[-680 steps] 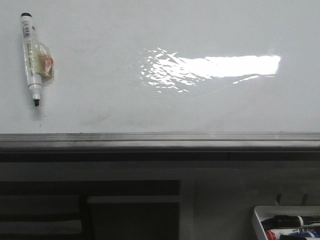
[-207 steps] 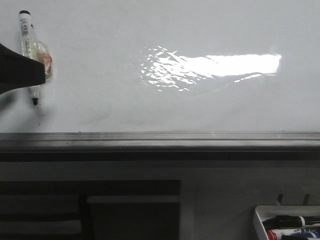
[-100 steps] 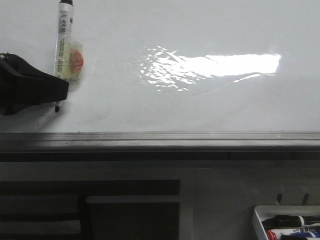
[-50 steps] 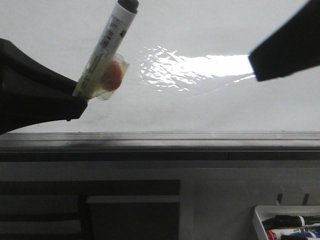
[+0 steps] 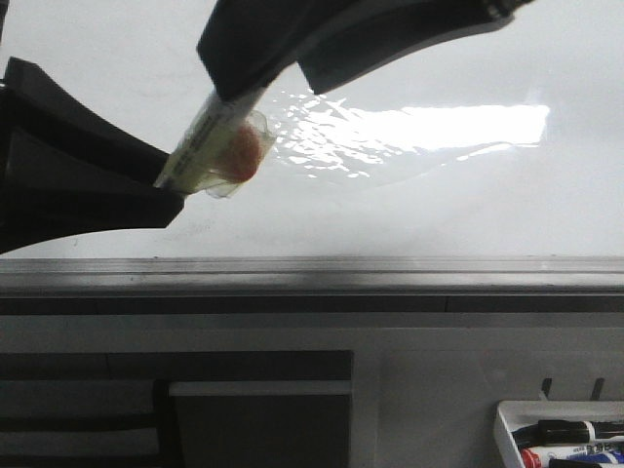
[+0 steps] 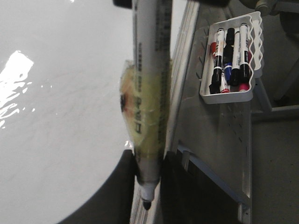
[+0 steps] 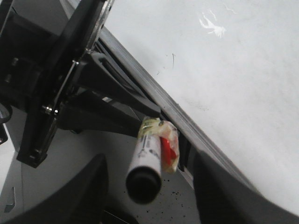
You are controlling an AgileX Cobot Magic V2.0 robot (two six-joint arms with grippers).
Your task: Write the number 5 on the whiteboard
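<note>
Starting from the white tray of spare markers (image 5: 561, 437) nearest the camera and moving past the grey lower rim, the whiteboard (image 5: 439, 205) shows no number 5 at all (only glare and faint smudges). Above it, the left gripper (image 6: 148, 164) is clenched on the marker (image 5: 210, 136) near its tip, while the right gripper (image 7: 149, 179) straddles the other end with fingers spread, not yet gripping. Judging by this, all the writing remains.
</note>
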